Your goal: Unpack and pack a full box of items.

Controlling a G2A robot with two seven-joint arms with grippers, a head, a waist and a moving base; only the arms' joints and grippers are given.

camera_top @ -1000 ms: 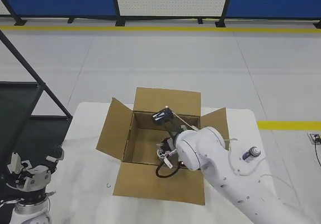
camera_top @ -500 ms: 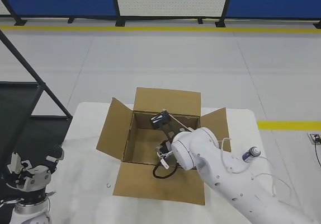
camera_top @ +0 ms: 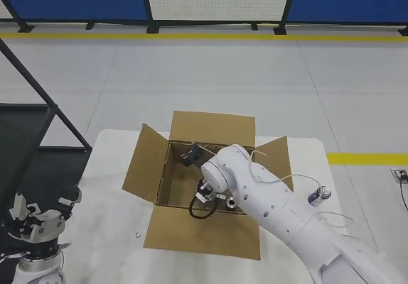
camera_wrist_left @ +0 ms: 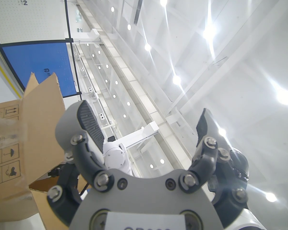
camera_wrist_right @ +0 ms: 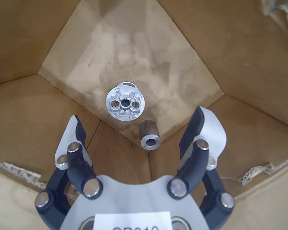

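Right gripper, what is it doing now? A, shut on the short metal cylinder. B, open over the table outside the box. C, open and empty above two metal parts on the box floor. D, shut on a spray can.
C: in the right wrist view the right gripper is open with nothing between its fingers, and the round metal hub and short metal cylinder lie on the floor of the box beyond it.

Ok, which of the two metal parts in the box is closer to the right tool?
The plain hollow cylinder: it sits just ahead of the right tool, while the round disc with cut-outs is farther off.
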